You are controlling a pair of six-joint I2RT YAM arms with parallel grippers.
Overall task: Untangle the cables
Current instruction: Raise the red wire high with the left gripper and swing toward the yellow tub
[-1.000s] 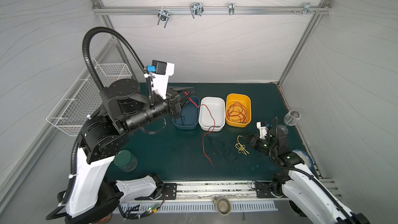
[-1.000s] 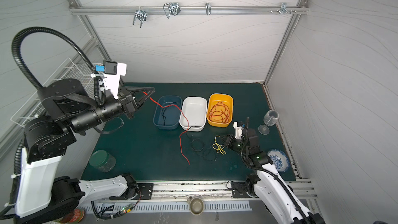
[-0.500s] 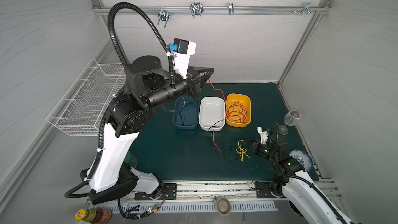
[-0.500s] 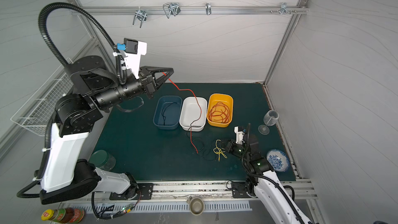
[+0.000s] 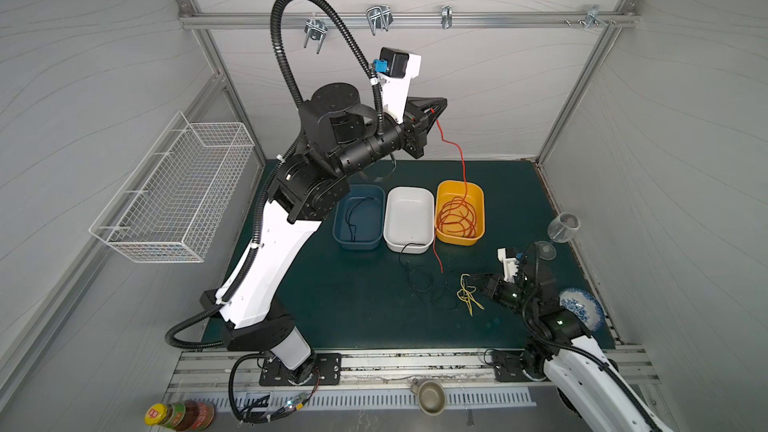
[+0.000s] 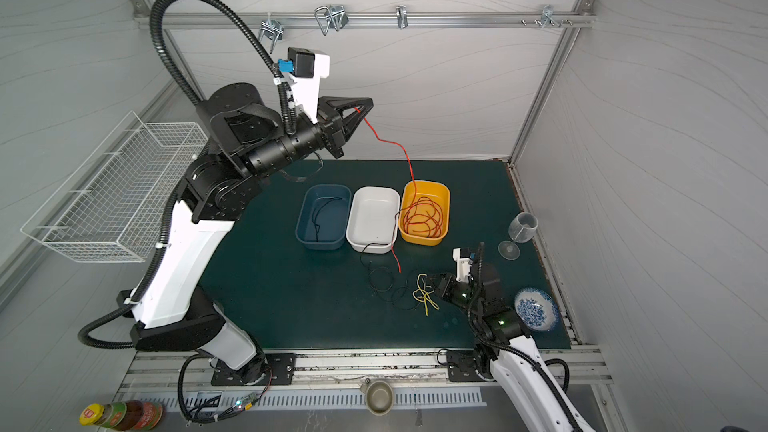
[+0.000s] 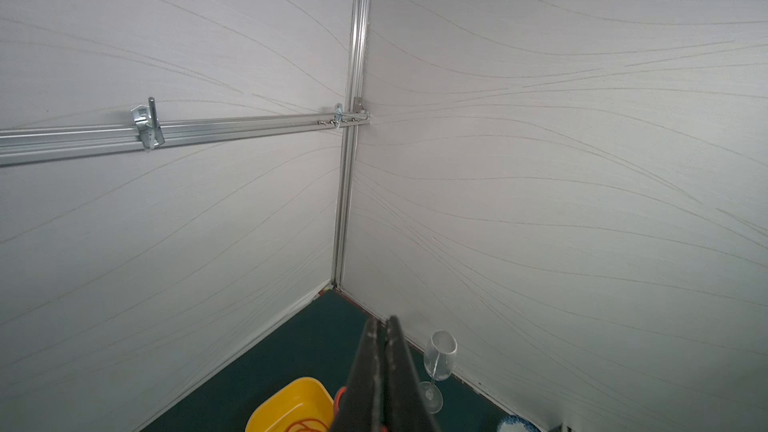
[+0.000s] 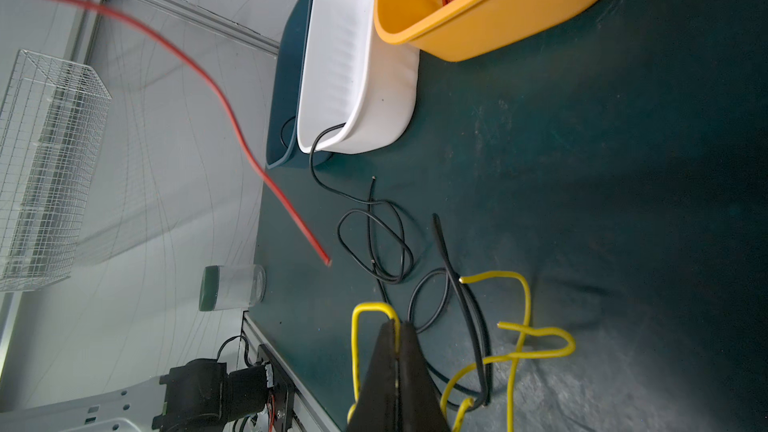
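Left gripper (image 5: 435, 109): high above the green mat (image 5: 332, 305), near the back wall. Fingers pressed together in the left wrist view (image 7: 381, 322), with a red cable (image 5: 462, 160) pinched between them.

Red cable: hangs from the left gripper and drops in front of the yellow tub (image 5: 480, 201). Its free end (image 5: 440, 270) is just in front of the white tub (image 5: 409, 193). Cannot tell whether the end touches the mat.

More red cables (image 5: 457, 218) lie coiled inside the yellow tub.

The blue tub (image 5: 338, 218), white tub and yellow tub stand in a row, side by side. One black cable (image 5: 357, 218) lies in the blue tub.

Black cables (image 5: 419, 280) lie in loose loops on the mat in front of the white tub. One of them has an end hooked over that tub's near rim.

Right gripper (image 5: 468, 280): low at the mat, jaws closed. The right wrist view (image 8: 397, 326) shows a loop of the yellow cable (image 8: 523, 351) nipped at the tip.

Yellow cable: on the mat beside the black loops, crossed by two black strands.

A wine glass (image 5: 561, 228) stands near the right wall, well apart from the cables.
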